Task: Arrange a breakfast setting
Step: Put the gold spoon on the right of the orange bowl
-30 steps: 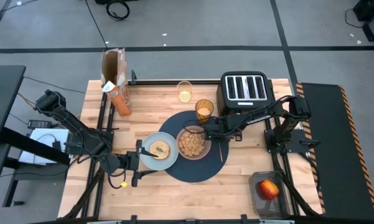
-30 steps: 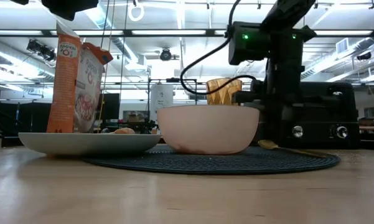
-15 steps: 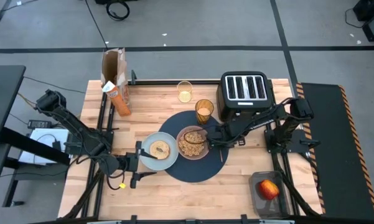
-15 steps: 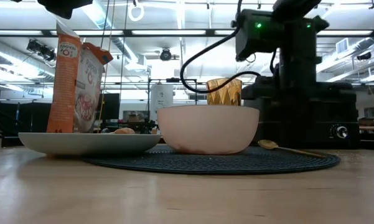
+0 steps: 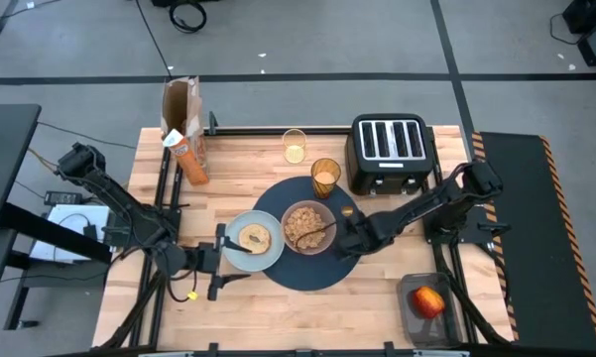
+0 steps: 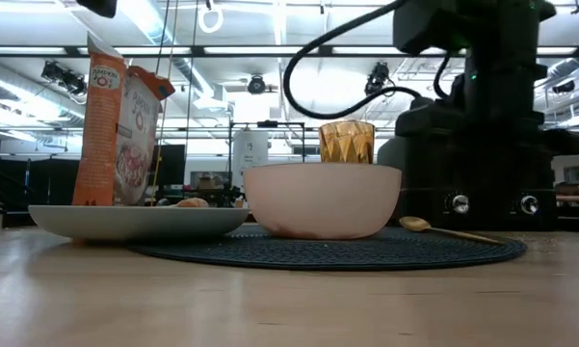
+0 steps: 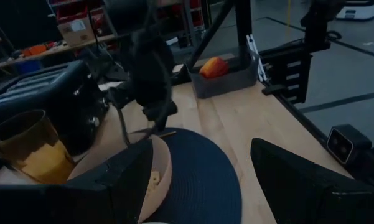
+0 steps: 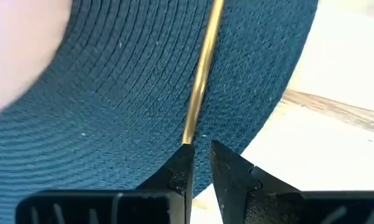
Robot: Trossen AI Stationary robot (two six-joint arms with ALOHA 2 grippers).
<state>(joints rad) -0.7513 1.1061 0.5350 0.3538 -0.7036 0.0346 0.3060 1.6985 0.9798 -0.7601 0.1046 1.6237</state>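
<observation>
- right gripper (image 8: 198,163) nearly together, tips at thin gold spoon (image 8: 201,78) handle, on ribbed woven navy placemat (image 5: 322,273), bench middle
- left gripper (image 5: 218,260) apart beside smooth round plate (image 5: 236,256)

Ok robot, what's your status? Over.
Left gripper open, by plate. Right gripper low on mat, at spoon handle's end. Spoon flat on mat, beside bowl. Nothing in the way.

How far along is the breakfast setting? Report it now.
Done: bagel on plate, cereal in bowl, tumbler beside bowl. In hand: right end effector at the handle of the spoon lying on the placemat. Remaining: apple sits in its bin off the setting.
</observation>
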